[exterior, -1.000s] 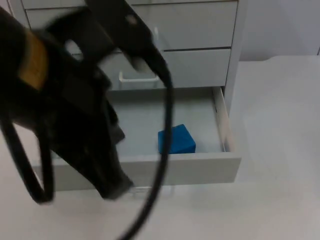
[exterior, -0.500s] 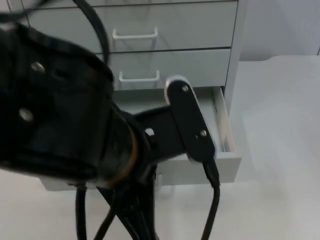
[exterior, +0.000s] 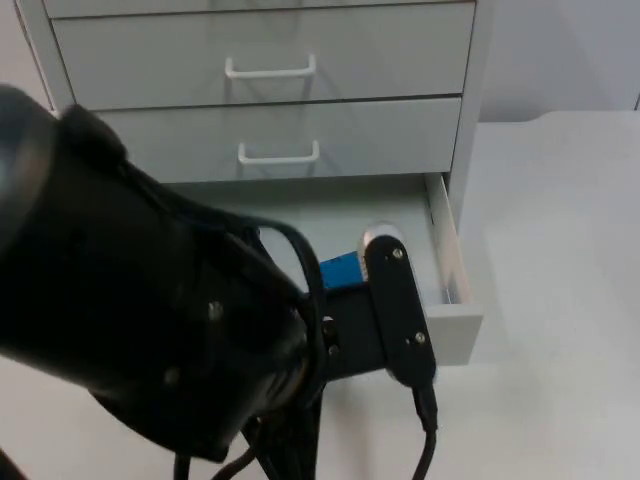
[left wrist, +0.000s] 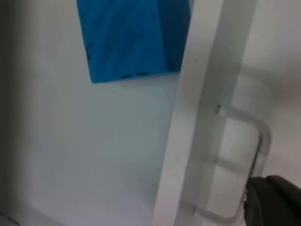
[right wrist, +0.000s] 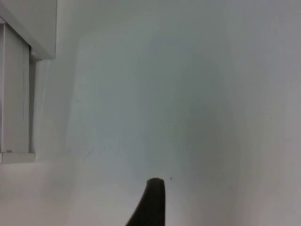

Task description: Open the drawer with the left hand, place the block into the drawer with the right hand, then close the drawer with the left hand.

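Cabinet (exterior: 270, 70) of grey drawers stands at the back of the white table (exterior: 560, 300), its bottom drawer (exterior: 450, 325) pulled open. Much of that drawer is hidden in the top view by the left arm (exterior: 150, 330), which crosses in front of it. Inside the drawer lies the blue block (left wrist: 127, 40), near the front panel, whose handle (left wrist: 256, 150) sits just beside the left gripper (left wrist: 273, 200); its jaws are shut. Over bare table beside the cabinet hangs the right gripper (right wrist: 150, 202); whether its jaws are open cannot be told.

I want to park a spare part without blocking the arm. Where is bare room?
Bare table lies to the right of the open drawer, up to the cabinet. Crowded: the drawer front, where the left arm reaches toward its handle, and around the blue block.
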You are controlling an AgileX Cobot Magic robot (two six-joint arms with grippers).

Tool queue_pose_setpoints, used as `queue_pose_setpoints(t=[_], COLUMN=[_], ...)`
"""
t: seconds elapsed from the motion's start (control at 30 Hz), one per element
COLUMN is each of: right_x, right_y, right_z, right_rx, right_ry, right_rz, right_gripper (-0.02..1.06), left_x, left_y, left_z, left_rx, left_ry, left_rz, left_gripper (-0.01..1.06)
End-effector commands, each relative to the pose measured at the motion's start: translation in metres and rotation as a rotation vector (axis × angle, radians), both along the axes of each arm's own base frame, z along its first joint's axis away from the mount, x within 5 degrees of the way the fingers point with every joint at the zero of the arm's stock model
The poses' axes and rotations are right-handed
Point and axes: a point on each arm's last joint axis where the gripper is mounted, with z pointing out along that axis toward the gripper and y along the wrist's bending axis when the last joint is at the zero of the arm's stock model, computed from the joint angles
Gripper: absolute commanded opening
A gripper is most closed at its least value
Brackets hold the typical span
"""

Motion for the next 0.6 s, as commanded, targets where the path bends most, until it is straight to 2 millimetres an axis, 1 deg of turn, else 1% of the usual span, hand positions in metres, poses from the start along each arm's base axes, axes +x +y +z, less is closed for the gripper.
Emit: queue_pose_setpoints(t=[0.0, 0.03, 0.17, 0.33, 0.4, 0.47, 0.5, 0.53, 0.57], right_x=[-0.001, -0.001, -0.001, -0.001, -0.001, -0.001, -0.001, -0.001, -0.001], right_y=[-0.001, -0.001, -0.001, -0.001, -0.001, -0.001, -0.001, -0.001, -0.001], right_z=[0.001, 0.001, 0.001, 0.001, 0.001, 0.001, 0.001, 0.001, 0.001], right_rx=[0.003, 0.003, 0.003, 0.003, 0.003, 0.003, 0.003, 0.003, 0.003], right_ry=[-0.012, -0.012, -0.012, -0.012, -0.012, -0.012, -0.012, -0.012, -0.013], right_rz=[-0.009, -0.009, -0.009, -0.009, -0.009, -0.009, -0.009, -0.009, -0.009], right_gripper=[0.77, 0.77, 0.77, 0.77, 0.77, 0.77, 0.77, 0.77, 0.77], left_x=[0.003, 0.003, 0.008, 0.01, 0.014, 0.023, 0.023, 0.029, 0.036], left_y=[-0.001, -0.001, -0.001, -0.002, -0.001, 0.004, 0.004, 0.007, 0.014], left_z=[-0.01, -0.01, -0.021, -0.025, -0.025, -0.025, -0.025, -0.024, -0.024], left_rx=[0.022, 0.022, 0.045, 0.053, 0.038, 0.015, 0.015, 0.003, -0.014], left_ry=[-0.05, -0.05, -0.1, -0.122, -0.139, -0.148, -0.148, -0.158, -0.158], left_rz=[-0.005, -0.005, -0.002, -0.029, -0.025, 0.0, 0.0, 0.017, 0.07], left_gripper=[0.0, 0.0, 0.0, 0.0, 0.0, 0.0, 0.0, 0.0, 0.0])
